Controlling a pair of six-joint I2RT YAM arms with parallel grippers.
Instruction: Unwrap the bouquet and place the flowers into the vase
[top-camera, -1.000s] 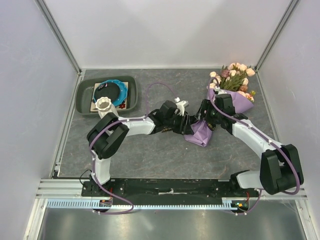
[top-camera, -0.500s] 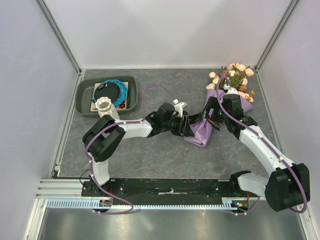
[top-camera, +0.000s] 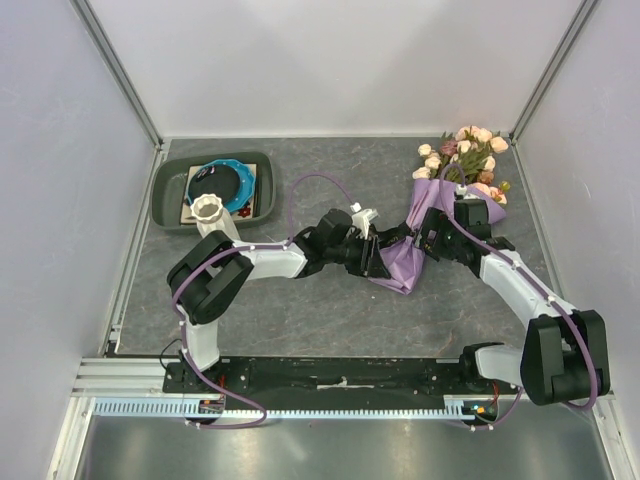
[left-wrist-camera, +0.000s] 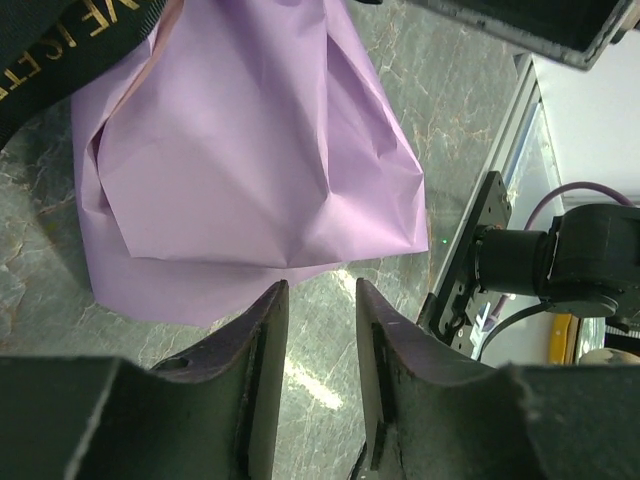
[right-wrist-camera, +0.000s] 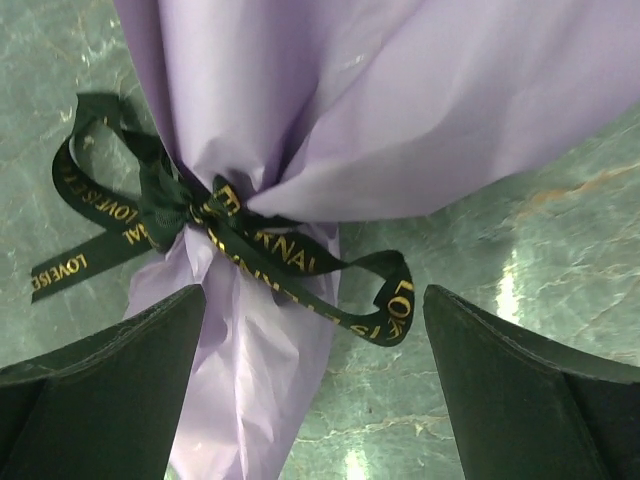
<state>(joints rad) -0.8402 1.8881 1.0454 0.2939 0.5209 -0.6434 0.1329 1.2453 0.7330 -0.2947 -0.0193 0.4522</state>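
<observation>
Care belongs on the black ribbon: with the bouquet lying on the table at right, I should lower my wide-spread right gripper onto one loose tail while my left gripper, jaws narrowly apart and empty, steadies the paper at its end.

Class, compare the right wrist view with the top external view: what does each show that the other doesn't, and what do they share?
Only the right wrist view: gold lettering on the black ribbon, tied in a bow. Only the top external view: the flowers, the white vase and the grey tray. Both: the lilac wrapping and the table.
</observation>
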